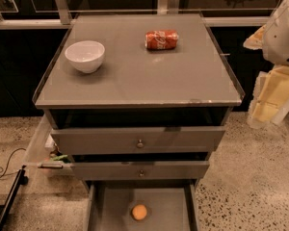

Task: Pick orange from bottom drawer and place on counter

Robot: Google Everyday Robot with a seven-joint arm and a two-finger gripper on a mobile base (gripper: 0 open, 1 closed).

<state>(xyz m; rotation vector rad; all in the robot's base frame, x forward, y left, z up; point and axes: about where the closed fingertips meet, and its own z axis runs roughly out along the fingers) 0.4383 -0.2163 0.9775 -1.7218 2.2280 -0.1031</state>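
Note:
The orange (139,212) lies on the flat floor of the open bottom drawer (168,208), near its middle, at the bottom of the camera view. The counter (139,66) is the grey square top of the cabinet above it. My gripper (270,100) hangs at the right edge of the view, beside the counter's right side and well above and to the right of the orange. Nothing is between its pale fingers.
A white bowl (85,56) stands on the counter's left. A red crushed soda can (161,39) lies at the counter's back, right of centre. Two wider drawers with round knobs (140,143) sit above the bottom drawer. A cable (5,165) lies on the speckled floor at the left.

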